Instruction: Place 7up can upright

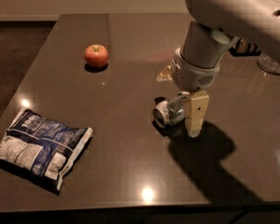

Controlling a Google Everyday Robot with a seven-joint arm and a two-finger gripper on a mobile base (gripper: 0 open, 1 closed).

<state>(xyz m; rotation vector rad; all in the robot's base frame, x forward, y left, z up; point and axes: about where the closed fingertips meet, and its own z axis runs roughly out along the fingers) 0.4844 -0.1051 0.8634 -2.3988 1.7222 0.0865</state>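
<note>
The 7up can (170,110), silver with green markings, lies on its side on the dark table (121,162), its top end facing the front left. My gripper (179,101) hangs from the white arm right over the can. One cream finger (196,112) stands on the can's near right side and the other finger (164,73) shows behind it, so the can lies between them. The can still rests on the table.
A red apple (96,55) sits at the back left. A blue and white chip bag (39,146) lies at the front left. A clear glass object (273,62) stands at the right edge. The table's front edge runs close below.
</note>
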